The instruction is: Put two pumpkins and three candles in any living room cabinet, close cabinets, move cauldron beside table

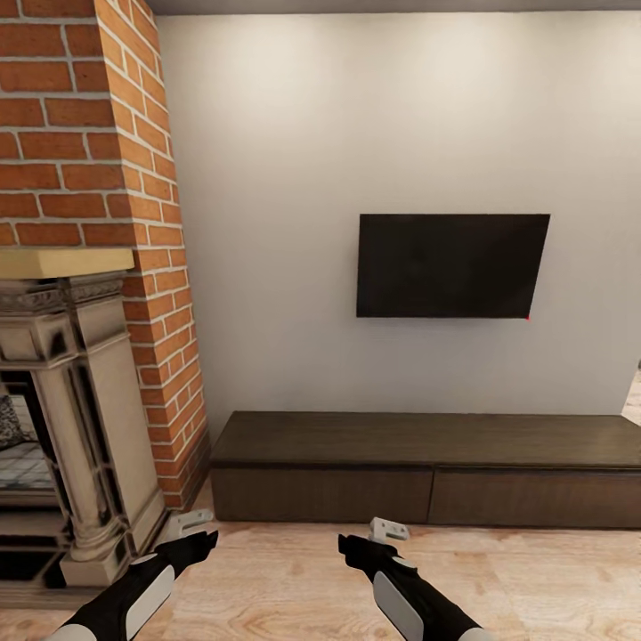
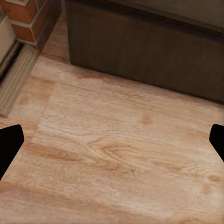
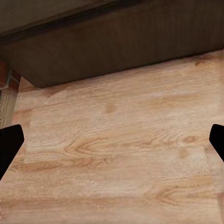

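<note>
The cabinet (image 1: 427,467), a long, very low dark-brown wood unit with a flat top and two wide handleless fronts, sits against the pale wall just ahead of both my grippers, with both fronts flush and shut. My left gripper (image 1: 190,525) hangs low over the light wood plank floor (image 1: 294,579), near the cabinet's left end; in the left wrist view its two black fingertips (image 2: 9,147) stand wide apart at the picture's edges, with bare floor between them, so it is fully spread and holds nothing. My right gripper (image 1: 385,532) hovers in front of the left of the two fronts, touching neither; in the right wrist view its fingertips (image 3: 9,144) are likewise far apart over bare planks, empty. Beyond my left gripper, a red brick chimney column (image 1: 107,178) rises beside the cabinet, with a cream carved stone fireplace surround (image 1: 85,401) at its foot. Above the cabinet, ahead of my right gripper, a flat black television screen (image 1: 452,265) hangs on the wall.
</note>
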